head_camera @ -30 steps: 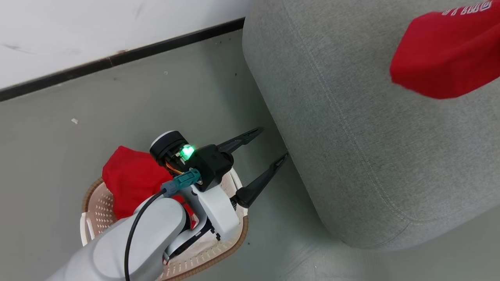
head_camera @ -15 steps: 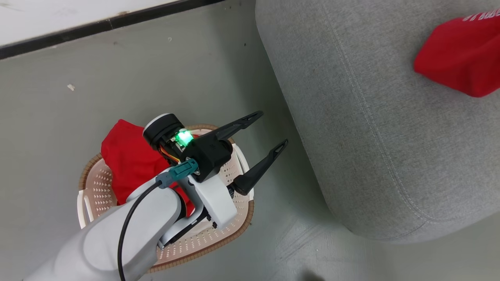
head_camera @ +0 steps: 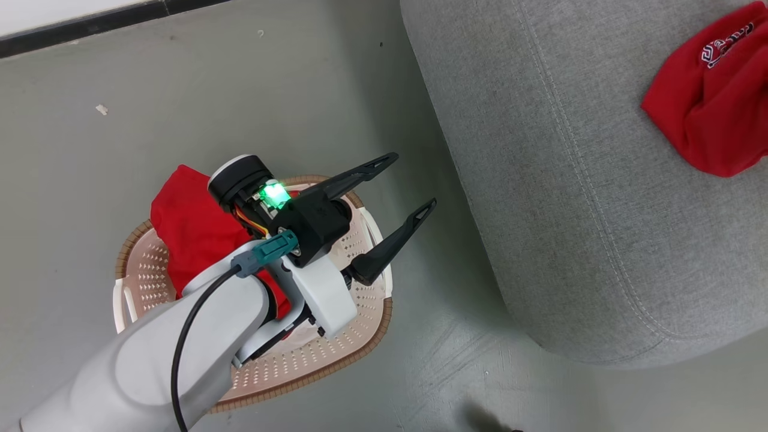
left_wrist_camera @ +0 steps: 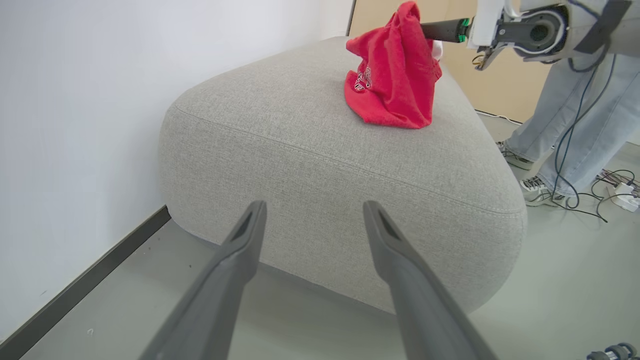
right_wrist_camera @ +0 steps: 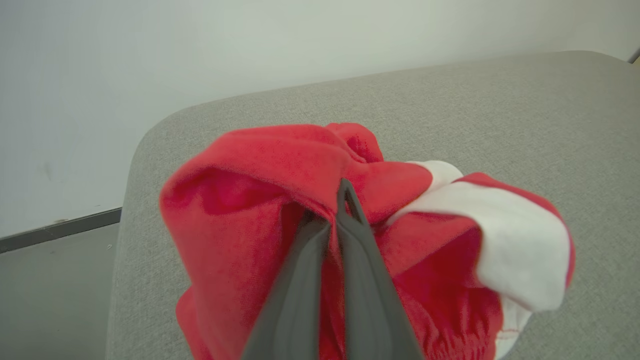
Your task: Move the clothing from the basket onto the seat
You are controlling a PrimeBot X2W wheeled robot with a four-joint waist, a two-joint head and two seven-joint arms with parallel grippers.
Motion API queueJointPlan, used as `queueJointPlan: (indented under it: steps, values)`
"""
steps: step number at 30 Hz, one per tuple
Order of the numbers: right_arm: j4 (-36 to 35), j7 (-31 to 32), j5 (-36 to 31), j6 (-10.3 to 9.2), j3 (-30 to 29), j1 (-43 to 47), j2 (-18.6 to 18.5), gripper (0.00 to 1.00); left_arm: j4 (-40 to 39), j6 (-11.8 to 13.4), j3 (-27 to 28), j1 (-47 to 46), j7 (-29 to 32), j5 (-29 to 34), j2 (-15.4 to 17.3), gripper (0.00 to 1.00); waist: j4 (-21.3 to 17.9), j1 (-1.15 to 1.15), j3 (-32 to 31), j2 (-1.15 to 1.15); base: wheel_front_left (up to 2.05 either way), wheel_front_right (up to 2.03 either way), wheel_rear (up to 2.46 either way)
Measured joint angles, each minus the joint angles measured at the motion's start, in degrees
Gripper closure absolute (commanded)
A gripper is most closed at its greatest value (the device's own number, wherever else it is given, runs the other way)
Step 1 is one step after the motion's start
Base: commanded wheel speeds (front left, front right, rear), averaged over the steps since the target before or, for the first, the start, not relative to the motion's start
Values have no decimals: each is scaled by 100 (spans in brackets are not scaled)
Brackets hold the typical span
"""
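A cream basket with a brown rim stands on the floor beside the grey seat. One red garment lies in it, draped over the far rim. My left gripper hovers open and empty above the basket's seat-side rim, pointing at the seat. A second red garment with white lettering rests on the seat top. My right gripper is shut on this garment and holds its top up, while its lower folds touch the cushion.
A white wall with a dark baseboard runs behind the basket. A person's legs stand beyond the seat's far end, with cables and a power strip on the floor there. Grey floor lies between basket and seat.
The head camera has shifted, sliding the whole picture. The red garment in my right gripper has come down onto the seat. My left gripper stays open above the basket.
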Motion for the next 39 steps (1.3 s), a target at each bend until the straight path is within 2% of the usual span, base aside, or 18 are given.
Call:
queueJointPlan:
  steps: [4,6,7,8,9,10,11,12,27,39]
  values:
    - [141,0,0,0,134,17,7,97,9,-19,14,-5,-5,0,11,0,-20,0,-25,0,0,0,0]
    - [164,0,0,0,171,20,4,88,23,-19,24,-5,-14,-1,19,0,-28,0,-46,0,0,0,0]
    - [167,0,0,0,181,20,-4,80,26,-19,25,-5,-52,-1,20,0,-32,0,-58,0,0,0,0]
    - [172,0,0,0,193,19,-15,65,29,-19,32,-5,-57,-1,21,0,-36,0,-70,0,0,0,0]
    - [180,0,0,0,204,19,-27,55,34,-20,40,-5,-57,-1,21,0,-39,0,-84,0,0,0,0]
    - [186,0,0,0,216,19,-40,35,41,-20,43,-5,-66,-1,22,0,-42,0,-99,0,0,0,0]
    - [189,0,0,0,227,19,-55,7,48,-20,45,-5,-87,-2,22,0,-46,0,-114,0,0,0,0]
    - [193,0,1,0,245,19,-68,0,57,-21,48,-4,-109,-2,22,0,-49,0,-131,0,0,0,0]
    - [301,0,292,0,865,237,-377,0,238,-24,99,49,-359,-52,27,0,-112,0,-531,0,0,0,0]
    - [-358,0,350,0,545,371,-648,0,431,59,334,335,-646,-171,66,0,-137,0,-932,0,0,0,0]
